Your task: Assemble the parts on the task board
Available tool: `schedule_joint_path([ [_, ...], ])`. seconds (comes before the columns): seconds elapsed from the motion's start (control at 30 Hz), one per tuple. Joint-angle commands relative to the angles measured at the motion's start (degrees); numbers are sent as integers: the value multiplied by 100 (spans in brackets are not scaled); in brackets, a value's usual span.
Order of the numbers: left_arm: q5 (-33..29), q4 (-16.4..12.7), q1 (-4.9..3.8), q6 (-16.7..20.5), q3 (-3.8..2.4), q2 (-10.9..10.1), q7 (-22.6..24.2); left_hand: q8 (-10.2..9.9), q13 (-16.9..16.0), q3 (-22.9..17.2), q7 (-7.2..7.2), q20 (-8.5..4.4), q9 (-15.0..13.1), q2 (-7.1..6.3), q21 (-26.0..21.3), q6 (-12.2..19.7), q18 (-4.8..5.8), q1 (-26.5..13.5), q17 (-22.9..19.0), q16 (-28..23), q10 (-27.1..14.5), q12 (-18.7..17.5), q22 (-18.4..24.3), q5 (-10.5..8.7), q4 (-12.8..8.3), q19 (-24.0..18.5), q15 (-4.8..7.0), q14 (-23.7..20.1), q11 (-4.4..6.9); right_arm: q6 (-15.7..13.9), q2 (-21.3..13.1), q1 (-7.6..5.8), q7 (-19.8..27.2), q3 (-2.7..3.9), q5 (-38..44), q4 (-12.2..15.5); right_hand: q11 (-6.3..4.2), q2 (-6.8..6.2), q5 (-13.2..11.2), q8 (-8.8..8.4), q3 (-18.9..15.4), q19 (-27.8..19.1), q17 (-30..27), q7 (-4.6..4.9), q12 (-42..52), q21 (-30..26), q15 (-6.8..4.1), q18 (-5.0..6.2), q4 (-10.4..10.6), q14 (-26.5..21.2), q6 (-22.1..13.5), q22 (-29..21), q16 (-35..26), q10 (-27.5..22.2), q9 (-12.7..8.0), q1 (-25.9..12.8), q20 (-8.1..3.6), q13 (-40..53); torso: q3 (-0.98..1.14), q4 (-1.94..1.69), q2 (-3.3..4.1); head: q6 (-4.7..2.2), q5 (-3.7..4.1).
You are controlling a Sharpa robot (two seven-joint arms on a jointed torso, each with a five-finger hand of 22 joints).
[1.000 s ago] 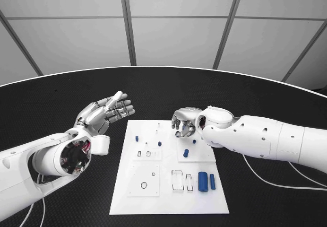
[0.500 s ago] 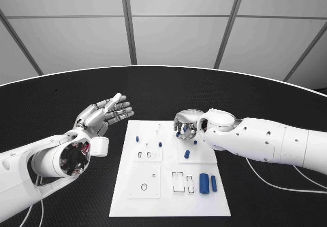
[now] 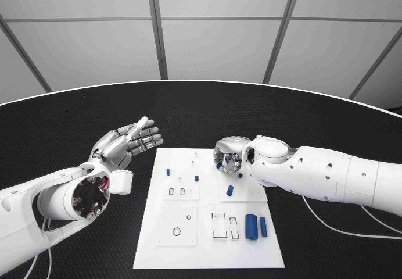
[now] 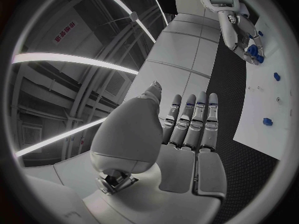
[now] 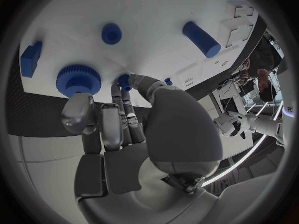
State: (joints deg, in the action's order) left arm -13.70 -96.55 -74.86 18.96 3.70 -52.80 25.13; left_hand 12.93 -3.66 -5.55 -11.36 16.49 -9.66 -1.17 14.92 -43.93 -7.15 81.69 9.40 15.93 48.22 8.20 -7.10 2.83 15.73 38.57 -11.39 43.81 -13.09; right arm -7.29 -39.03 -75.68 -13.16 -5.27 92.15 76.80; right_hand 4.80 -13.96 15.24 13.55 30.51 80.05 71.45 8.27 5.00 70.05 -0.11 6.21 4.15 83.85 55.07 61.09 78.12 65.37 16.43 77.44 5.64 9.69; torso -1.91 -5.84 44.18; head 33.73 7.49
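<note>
The task board (image 3: 168, 256) is showing plain white against the black table (image 3: 75, 116), whose far edge is carrying a thin pale line. Blue parts are standing out on it: a ridged blue gear (image 5: 78, 79), a blue peg (image 5: 202, 39), a blue cylinder (image 3: 251, 226) toward the board's near right corner. Both hands (image 3: 127, 141) (image 3: 227, 154) are gleaming silver on white arms (image 3: 326, 174).

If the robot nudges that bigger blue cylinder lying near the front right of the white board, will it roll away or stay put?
The big blue cylinder lies on its side on the flat white board, so a sideways nudge would probably set it rolling. A push along its length should more likely slide it. It looks rigid and smooth, likely plastic and light, so fingers might slip on it. The thinner blue pin beside it could block a roll.
</note>
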Motion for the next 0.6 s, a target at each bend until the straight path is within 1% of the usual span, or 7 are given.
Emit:
schedule_joint_path([
  [0.03,0,-4,0,-1,0,0,-1,-10,5,2,-485,10,5,7,39,54,-101,56,-5,-39,13,-12,6,5,23,48,-4,-33,-29,3,9,0,3,0,0,-5,-6,82,20,56,58,59,-8,-8,48,62,-1,-82,-4,314,76,70,29,77,27,19,-3,15,-2,-1,27,-5,-16],
  [0.2,0,-10,0,-2,0,-10,-6,-15,5,1,-487,11,7,9,39,60,-104,60,-7,-44,12,-20,8,5,22,52,-6,-37,-31,-48,13,0,-5,0,1,-5,-65,177,-14,180,125,128,-24,-47,147,241,-48,-117,-53,312,249,314,49,305,129,89,-35,68,-10,-15,43,-10,-12],
  [0.23,0,-11,0,-3,0,-14,-8,-15,5,1,-487,11,7,9,39,60,-104,60,-7,-44,12,-20,8,5,22,52,-6,-37,-31,-109,12,0,-1,0,1,-6,-122,271,-126,268,180,175,-52,-89,224,357,-93,-142,-103,310,374,471,50,467,208,156,-71,121,-10,-18,51,-17,-7],
  [0.3,0,-11,0,-3,0,-17,-12,-15,5,1,-487,11,7,9,39,60,-104,60,-7,-44,12,-20,8,5,22,52,-6,-37,-31,-196,8,0,8,0,1,-1,-172,343,-89,362,185,343,-142,-134,290,707,-132,-237,-120,296,490,972,9,599,296,158,-108,178,-10,-20,52,-13,-6],
  [0.33,0,-11,0,-4,0,-19,-15,-15,5,1,-487,11,7,9,39,60,-104,60,-7,-44,12,-20,8,5,22,52,-6,-37,-31,-252,3,0,13,0,1,5,-205,388,-39,425,187,357,-192,-157,328,750,-160,-244,-148,289,551,1026,-13,672,360,177,-136,216,-12,-20,53,-12,-8],
  [0.47,1,-5,0,-6,0,-22,-23,-20,5,-1,-487,11,11,11,39,74,-105,64,-8,-47,10,-26,9,5,21,54,-7,-39,-32,-460,-22,0,24,2,1,56,-250,445,-14,527,190,379,-245,-185,381,836,-199,-263,-215,283,595,1144,-26,774,499,199,-179,294,-7,-13,62,-25,-22],
  [0.6,1,16,0,-6,0,-20,-30,-25,6,-3,-488,11,13,14,39,82,-106,68,-8,-49,6,-32,10,5,20,56,-8,-41,-34,-674,-68,0,18,5,1,188,-266,432,-9,588,227,462,-286,-186,412,1027,-218,-316,-313,278,581,1421,-34,811,621,241,-203,371,5,-9,72,-52,-25],
])
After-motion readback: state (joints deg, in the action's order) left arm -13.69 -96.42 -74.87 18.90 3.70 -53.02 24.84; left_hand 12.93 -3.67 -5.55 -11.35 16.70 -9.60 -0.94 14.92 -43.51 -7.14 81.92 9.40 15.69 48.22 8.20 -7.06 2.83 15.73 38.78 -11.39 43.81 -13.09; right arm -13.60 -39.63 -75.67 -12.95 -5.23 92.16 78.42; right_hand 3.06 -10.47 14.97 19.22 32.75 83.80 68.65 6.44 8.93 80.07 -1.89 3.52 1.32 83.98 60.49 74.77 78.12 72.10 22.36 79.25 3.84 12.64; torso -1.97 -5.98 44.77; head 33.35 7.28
